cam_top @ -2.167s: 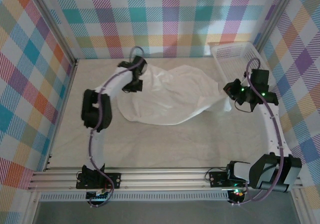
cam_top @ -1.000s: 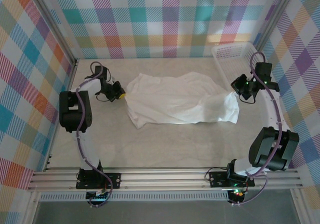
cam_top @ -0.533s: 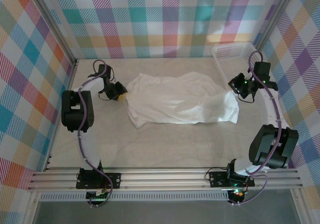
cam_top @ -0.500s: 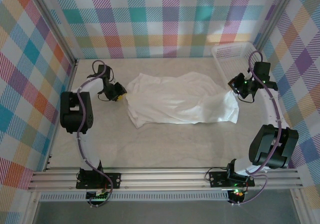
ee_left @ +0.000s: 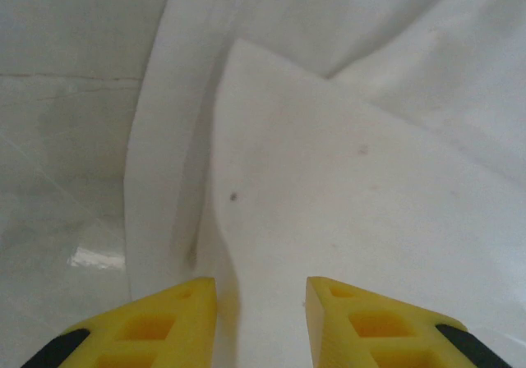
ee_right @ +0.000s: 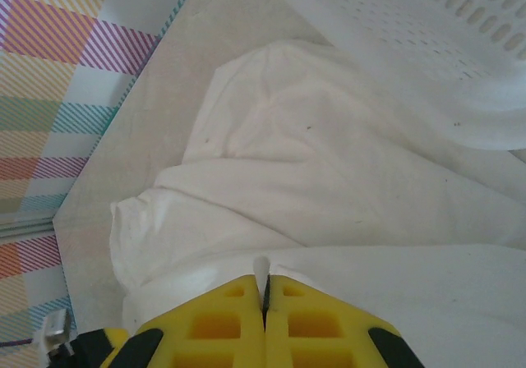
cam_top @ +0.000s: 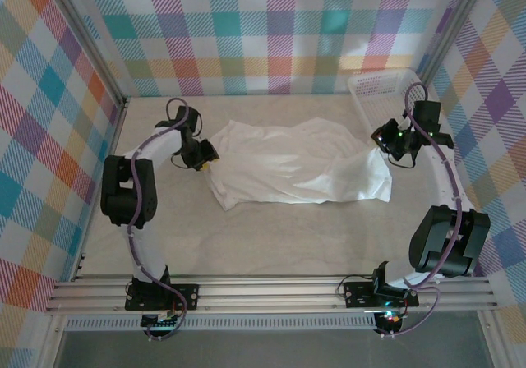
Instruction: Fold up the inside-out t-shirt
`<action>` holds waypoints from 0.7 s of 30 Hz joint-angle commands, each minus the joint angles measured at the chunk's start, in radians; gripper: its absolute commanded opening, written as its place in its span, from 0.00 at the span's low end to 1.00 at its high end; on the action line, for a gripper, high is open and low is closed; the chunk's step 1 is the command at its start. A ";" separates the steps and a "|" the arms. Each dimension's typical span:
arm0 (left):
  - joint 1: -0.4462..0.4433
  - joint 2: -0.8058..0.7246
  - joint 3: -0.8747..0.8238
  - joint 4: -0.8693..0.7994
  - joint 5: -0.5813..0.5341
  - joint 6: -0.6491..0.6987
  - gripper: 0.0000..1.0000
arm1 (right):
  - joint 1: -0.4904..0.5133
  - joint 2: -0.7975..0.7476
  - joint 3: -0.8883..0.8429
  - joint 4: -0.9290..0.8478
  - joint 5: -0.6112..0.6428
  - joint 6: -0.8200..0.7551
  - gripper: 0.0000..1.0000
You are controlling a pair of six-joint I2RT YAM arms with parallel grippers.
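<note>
The inside-out t-shirt (cam_top: 296,167) lies spread and rumpled across the middle of the table, white and far wider than either gripper. My left gripper (cam_top: 204,154) is at its left edge. In the left wrist view that gripper (ee_left: 259,290) is open, its yellow fingertips (ee_left: 193,298) apart just above a fold of the white fabric (ee_left: 345,179). My right gripper (cam_top: 382,138) is at the shirt's far right corner. In the right wrist view it (ee_right: 265,279) is shut, with a small pinch of the shirt (ee_right: 329,187) between its tips.
A white lattice basket (cam_top: 386,89) stands at the back right, close behind my right gripper, and its perforated wall (ee_right: 460,48) overhangs the cloth. Bare table (cam_top: 271,236) runs along the front. Checked walls close in the back and both sides.
The left jaws have gone from shut to open, and the left gripper has shifted slightly toward me at the shirt's left edge. The right gripper stayed shut and moved slightly away from me.
</note>
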 commanded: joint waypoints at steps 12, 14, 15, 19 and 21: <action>-0.002 0.041 0.049 -0.066 -0.084 0.045 0.23 | 0.019 -0.051 0.004 0.011 -0.020 0.018 0.00; -0.002 0.046 0.062 -0.070 -0.081 0.047 0.16 | 0.018 -0.051 0.006 0.011 -0.018 0.018 0.00; -0.002 0.045 0.067 -0.072 -0.079 0.047 0.09 | 0.020 -0.050 0.009 0.009 -0.018 0.019 0.00; -0.002 0.013 0.105 -0.088 -0.065 0.047 0.00 | 0.028 -0.054 0.028 0.004 -0.022 0.035 0.00; 0.000 -0.031 0.148 -0.102 -0.034 0.047 0.00 | 0.030 -0.063 0.054 0.006 -0.035 0.066 0.00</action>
